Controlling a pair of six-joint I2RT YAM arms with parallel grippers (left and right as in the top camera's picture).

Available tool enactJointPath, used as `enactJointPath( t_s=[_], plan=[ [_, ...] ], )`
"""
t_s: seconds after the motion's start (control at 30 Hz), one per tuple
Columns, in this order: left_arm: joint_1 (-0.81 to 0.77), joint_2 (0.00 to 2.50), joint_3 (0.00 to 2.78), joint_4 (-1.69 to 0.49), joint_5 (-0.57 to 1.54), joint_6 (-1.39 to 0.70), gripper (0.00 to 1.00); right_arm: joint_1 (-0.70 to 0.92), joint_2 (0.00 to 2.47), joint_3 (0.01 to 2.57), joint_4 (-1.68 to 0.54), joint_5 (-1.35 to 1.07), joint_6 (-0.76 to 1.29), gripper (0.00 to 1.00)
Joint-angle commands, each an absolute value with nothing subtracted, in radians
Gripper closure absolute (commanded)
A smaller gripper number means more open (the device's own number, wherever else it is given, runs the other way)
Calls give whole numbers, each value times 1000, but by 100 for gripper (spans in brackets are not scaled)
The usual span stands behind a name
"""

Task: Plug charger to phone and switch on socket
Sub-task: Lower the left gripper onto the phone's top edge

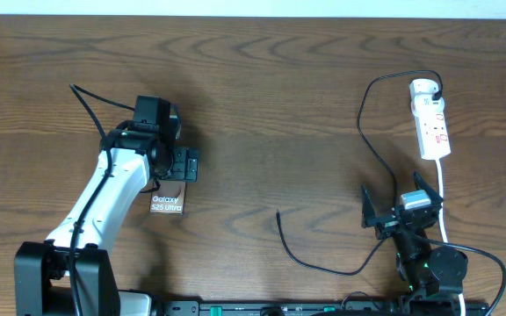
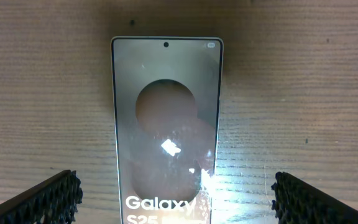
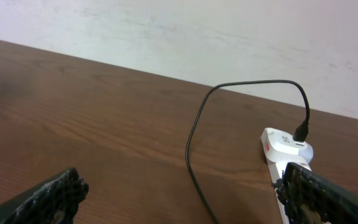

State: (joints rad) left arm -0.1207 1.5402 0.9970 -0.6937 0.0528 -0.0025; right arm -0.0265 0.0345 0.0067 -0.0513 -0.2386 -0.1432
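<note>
Left gripper (image 2: 176,186): it is hovering low over the phone, its 2 fingers (image 2: 42,199) spreading wide on either side of the slab and touching nothing, probably lining up to steady it for plugging.
Phone (image 1: 167,204): it is lying flat on the wooden table (image 1: 262,105) at the left, with its lettering end toward the robot.
Connector tip (image 1: 278,213): it is lying free on bare wood mid-table, well apart from the phone, and nothing is holding it.
Charger (image 1: 299,259): its thin black cable is looping from the tip, passing beneath the right gripper, then climbing to the plug (image 1: 437,88), which is sitting in the socket's far end.
Right gripper (image 3: 182,180): it is hanging near the robot's edge, fingers (image 3: 48,199) spread and empty, facing the socket.
Socket (image 1: 431,123): the white power strip is lying at far right, within the right arm's side for the switch.
Views: the left wrist camera is showing the phone's top edge and screen glare, which the arm is hiding overhead. Only the overhead is showing the loose tip. No view is revealing the switch state.
</note>
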Motion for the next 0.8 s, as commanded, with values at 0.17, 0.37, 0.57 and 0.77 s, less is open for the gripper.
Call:
enactJointPath(
  t_s=[0.17, 0.37, 0.57, 0.77],
  plan=[
    [-121, 1573, 998, -671, 44, 3, 2, -19, 34, 6, -56, -238, -151, 1],
    [-121, 1573, 998, -667, 43, 4, 2, -19, 34, 6, -56, -238, -151, 1],
    [-116, 1575, 992, -640, 43, 4, 2, -19, 34, 6, -56, -238, -151, 1],
    [-107, 1575, 976, -612, 43, 7, 2, -19, 34, 6, -56, -238, -151, 1]
  ],
)
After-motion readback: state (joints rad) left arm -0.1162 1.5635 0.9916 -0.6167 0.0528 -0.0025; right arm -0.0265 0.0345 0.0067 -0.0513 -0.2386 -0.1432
